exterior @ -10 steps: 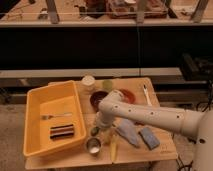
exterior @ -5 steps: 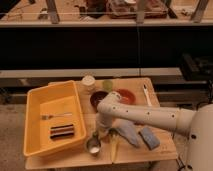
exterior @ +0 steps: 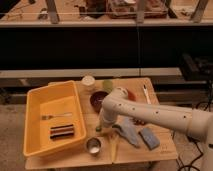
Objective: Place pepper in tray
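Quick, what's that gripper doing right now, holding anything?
Gripper: low beside the yellow tray, under the arm's end; open, closed or holding something cannot be told.

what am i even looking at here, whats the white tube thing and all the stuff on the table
The white jointed tube is a robot's single arm, reaching in from the right. The gripper, the claw at its tip, is down at the wooden table, just right of the yellow tray. There is one picture of this moment, taken from above, looking down at the table. A small dark green bit at the gripper may be the pepper; I cannot tell whether it is held. In the tray lie a fork and a dark flat block. On the table are a dark red bowl, a metal cup, a grey cloth and a blue sponge.
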Controlling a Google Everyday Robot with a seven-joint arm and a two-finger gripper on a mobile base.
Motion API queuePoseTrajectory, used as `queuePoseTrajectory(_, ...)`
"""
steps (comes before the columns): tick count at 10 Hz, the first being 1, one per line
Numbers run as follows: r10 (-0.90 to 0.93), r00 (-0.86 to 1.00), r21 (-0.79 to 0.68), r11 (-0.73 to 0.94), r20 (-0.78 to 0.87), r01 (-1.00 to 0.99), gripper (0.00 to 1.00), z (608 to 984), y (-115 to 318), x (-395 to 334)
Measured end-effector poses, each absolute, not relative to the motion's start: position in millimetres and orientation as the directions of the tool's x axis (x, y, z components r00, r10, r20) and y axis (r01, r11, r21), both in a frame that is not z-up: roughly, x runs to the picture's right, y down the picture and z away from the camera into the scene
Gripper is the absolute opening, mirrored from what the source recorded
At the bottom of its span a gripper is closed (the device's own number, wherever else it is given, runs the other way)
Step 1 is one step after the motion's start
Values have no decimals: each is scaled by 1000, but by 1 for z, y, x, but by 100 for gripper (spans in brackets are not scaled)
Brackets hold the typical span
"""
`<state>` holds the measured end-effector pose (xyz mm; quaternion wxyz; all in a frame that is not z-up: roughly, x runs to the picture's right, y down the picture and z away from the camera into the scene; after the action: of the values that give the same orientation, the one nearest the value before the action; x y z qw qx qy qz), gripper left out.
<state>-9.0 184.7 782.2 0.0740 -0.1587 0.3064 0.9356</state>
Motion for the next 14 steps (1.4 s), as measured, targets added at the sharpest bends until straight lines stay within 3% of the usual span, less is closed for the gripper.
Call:
queuePoseTrajectory(4, -9, -927, 481, -857, -375, -186, 0, 725, 103, -14)
queuePoseTrajectory(7, -46, -877, 419, -889, -479, -182, 0, 685, 40, -58)
queuePoseTrajectory(10, -29, -814, 378, -895, -580, -238, 0, 664, 20, -134)
queuePoseTrajectory(14, -7, -751, 366, -876, -660, -313, 0, 669, 28, -234)
